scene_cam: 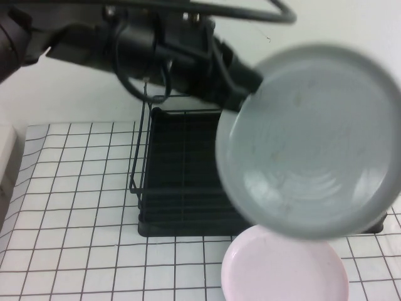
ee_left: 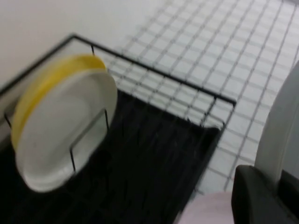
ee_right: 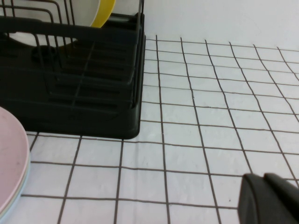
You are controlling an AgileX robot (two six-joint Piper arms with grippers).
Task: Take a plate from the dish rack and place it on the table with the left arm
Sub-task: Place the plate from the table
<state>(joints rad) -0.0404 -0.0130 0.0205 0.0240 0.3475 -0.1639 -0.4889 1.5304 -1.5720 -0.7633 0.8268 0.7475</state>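
Note:
My left gripper is shut on the rim of the light-grey plate and holds it high in the air, over the right part of the black dish rack. The plate faces the high camera and hides the rack's right side. In the left wrist view my left gripper clamps the plate's edge, with the rack below. The grid-cloth table lies underneath. My right gripper is shut and empty, low over the table beside the rack; it does not show in the high view.
A pale pink plate lies on the table in front of the rack, also in the right wrist view. A white plate and a yellow plate stand upright in the rack. Open cloth lies to the left.

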